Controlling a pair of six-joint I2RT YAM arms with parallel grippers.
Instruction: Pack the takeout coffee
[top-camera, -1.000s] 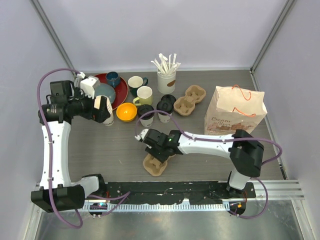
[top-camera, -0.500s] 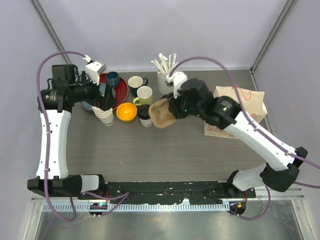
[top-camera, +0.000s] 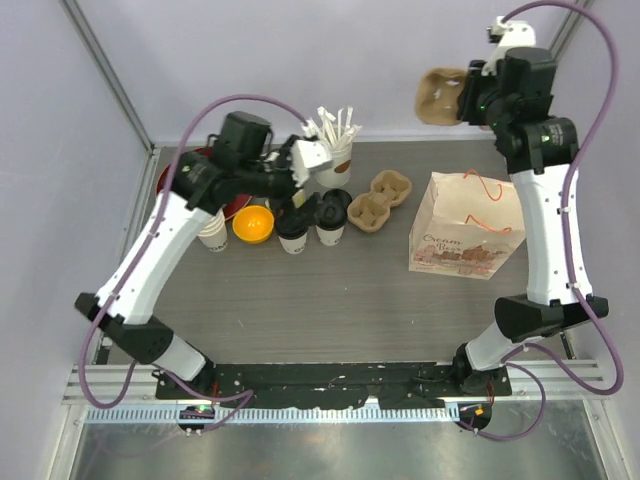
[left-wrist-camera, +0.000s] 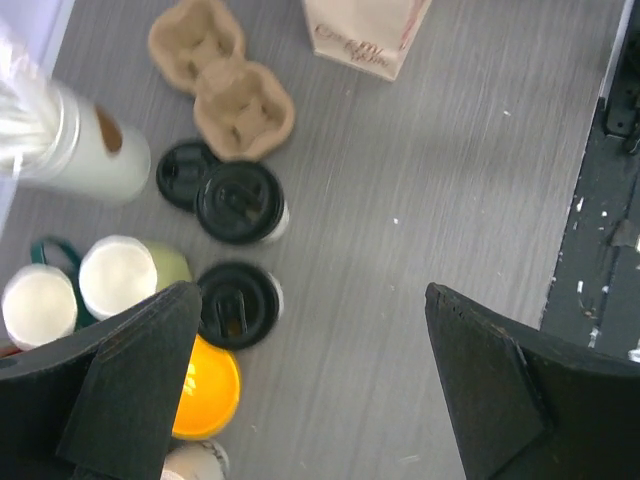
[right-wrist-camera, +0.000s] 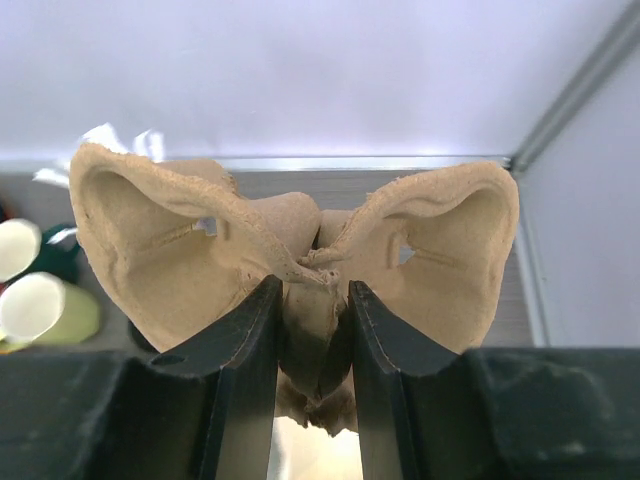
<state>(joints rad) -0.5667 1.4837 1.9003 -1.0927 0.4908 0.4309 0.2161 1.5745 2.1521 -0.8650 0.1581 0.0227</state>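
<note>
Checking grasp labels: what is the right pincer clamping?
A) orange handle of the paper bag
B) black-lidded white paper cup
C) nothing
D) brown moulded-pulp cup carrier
D: the right pincer is shut on the centre ridge of the brown moulded-pulp cup carrier, held aloft.

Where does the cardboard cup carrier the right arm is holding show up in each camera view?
Top external: held carrier upper right, in the right end effector.
Left wrist: absent; the second carrier there lies ungripped.
Right wrist: centre, pinched.
Shared landmarks: stirrer cup, top and left wrist; pale yellow mug, both wrists.
</note>
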